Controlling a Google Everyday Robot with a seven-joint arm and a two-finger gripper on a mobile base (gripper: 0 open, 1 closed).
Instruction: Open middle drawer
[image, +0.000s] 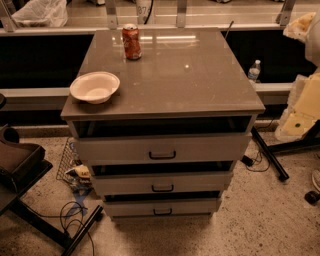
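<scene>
– Middle drawer (162, 183): where is it in the scene?

– It is the second of three grey drawer fronts, stacked in a grey cabinet (170, 75) at the centre of the camera view. The top drawer (162, 148) is directly above it and the bottom drawer (162, 206) directly below it.

– Which way does it point?

– Its flat front faces the near side, toward the viewer. Its long axis runs left to right, level with the floor. A small black pull handle (162, 188) sits in the middle of the front, and its long side also runs left to right.

– Is the drawer pulled out?

– A dark strip shows above its front, under the top drawer. How far out the drawer stands cannot be told.

– And the gripper?

– The gripper cannot be made out in the camera view, so whether it is released, clenched or grasping anything cannot be told.

– What else is there?

– On the cabinet top, a white bowl (95, 86) rests at the near left edge. A red drink can (132, 42) stands upright at the far side, left of centre, well apart from the bowl. A water bottle (254, 70) stands on a ledge to the far right of the cabinet. Dark cables (75, 215) lie on the speckled floor (260, 220) to the near left.
</scene>
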